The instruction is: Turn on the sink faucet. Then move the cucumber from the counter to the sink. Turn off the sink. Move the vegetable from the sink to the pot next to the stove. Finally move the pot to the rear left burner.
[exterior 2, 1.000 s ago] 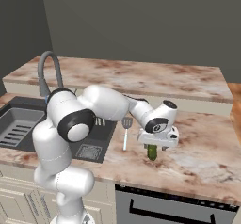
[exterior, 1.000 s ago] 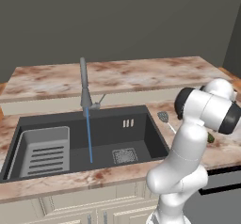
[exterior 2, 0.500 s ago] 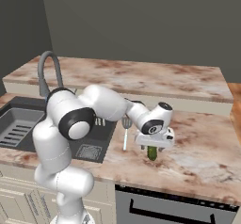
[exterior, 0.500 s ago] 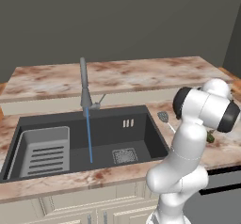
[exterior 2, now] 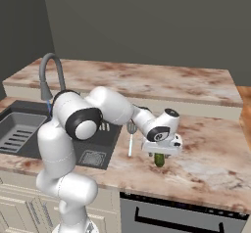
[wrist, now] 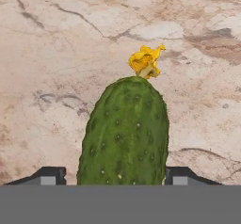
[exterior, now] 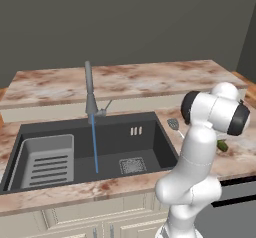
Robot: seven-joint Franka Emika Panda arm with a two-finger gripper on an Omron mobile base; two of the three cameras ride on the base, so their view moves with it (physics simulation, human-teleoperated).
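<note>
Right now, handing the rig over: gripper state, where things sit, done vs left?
Gripper: down on the counter, jaws either side of the dark green bumpy cucumber; a firm clamp cannot be confirmed.
Cucumber lies on the pinkish-brown marbled counter, right of the slim metal spatula.
Tall grey curved faucet: on, a blue stream falls into the dark grey sink.
Done: faucet on.
Left: grasp the cucumber, carry it to the sink, shut the faucet, then the pot and burner steps.
</note>
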